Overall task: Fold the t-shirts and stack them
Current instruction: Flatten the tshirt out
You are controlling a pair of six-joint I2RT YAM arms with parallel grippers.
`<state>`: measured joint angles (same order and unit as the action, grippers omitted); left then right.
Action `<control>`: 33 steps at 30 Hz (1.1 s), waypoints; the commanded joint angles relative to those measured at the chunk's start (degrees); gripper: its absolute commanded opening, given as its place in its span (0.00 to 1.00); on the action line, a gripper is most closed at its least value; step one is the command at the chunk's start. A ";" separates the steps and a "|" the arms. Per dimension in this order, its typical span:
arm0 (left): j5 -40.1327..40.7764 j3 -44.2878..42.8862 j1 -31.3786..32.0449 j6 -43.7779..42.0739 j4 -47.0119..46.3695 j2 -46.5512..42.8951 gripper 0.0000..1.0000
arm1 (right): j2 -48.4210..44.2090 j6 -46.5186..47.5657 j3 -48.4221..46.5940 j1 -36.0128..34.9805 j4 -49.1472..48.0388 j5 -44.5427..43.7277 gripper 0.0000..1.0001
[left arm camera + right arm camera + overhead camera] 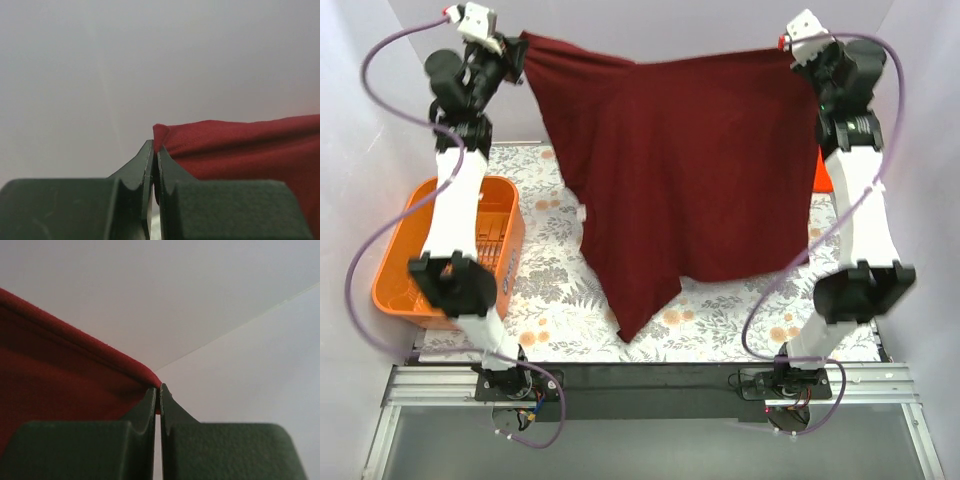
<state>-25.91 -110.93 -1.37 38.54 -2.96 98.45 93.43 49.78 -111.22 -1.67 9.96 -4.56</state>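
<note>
Bolted to the rail at the near edge, the left arm (460, 200) and the right arm (865, 210) both fold at a low elbow and then climb steeply away from their bases, so that each wrist sits high in a far corner of the overhead view. Purple cables loop loosely from both wrists down to the bases. At the top of each arm the left end effector (518, 45) and the right end effector (788, 47) face one another across the gap. Between them the maroon t-shirt (690, 170) hangs spread like a curtain over the middle of the desk (560, 300), its top edge dipping slightly in the middle and its lowest corner pointing down toward the near left. Whether that corner touches the flowered desk cover cannot be told. From the left wrist, the dark fingers (167, 170) are pressed together on a bunched corner of maroon cloth (240, 145); from the right wrist, the right end effector (160, 387) is likewise clamped on the hem of that cloth (60, 385). A sliver of the orange-red t-shirt (823, 172) shows on the desk beside the right forearm. An orange basket (410, 250) sits at the desk's left edge, behind the left arm.
</note>
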 commanded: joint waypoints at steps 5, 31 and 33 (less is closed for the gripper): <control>4.10 -29.86 -1.00 3.29 -17.14 14.66 0.00 | 9.85 -5.57 -24.50 0.62 -19.06 -8.36 0.01; -6.09 52.58 0.58 -15.78 -24.57 -8.02 0.00 | -5.28 7.25 49.96 0.62 -35.10 14.41 0.01; -4.76 50.65 0.58 -16.31 -22.19 -8.10 0.00 | -4.66 7.44 47.43 0.62 -33.96 13.70 0.01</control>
<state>-34.37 -56.14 -0.56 24.62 -26.46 93.84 90.15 54.85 -59.42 -1.21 -19.53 10.46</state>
